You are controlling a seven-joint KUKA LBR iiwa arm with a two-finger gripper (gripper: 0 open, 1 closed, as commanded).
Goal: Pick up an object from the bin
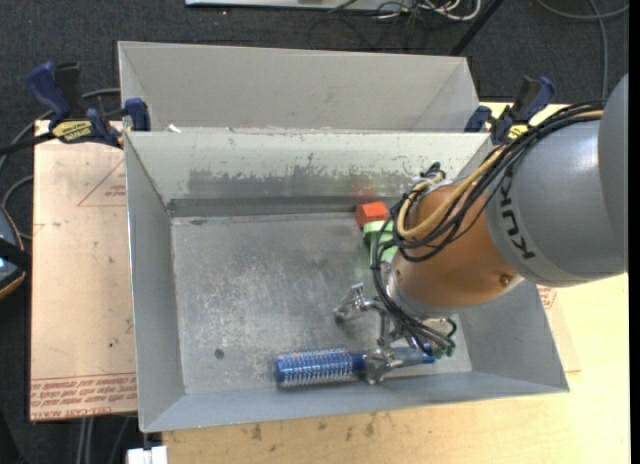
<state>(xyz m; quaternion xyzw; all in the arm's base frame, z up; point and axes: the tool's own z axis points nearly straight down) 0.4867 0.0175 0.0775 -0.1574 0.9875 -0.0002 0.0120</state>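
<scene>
Two fingers of the gripper [366, 336] stand apart, low over the front right floor of the bin [150, 282]. One blue ribbed cylinder [318, 366] lies along the front wall, its right end just beside the nearer finger. One orange block [371, 212] and one green item [378, 242] lie farther back, beside the arm.

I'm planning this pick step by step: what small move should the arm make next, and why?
Probably a short shift toward the view's left, along the blue ribbed roller. The gripper sits at that roller's right end, close to the bin's front wall, so centring over the roller first should give a surer grip.
</scene>
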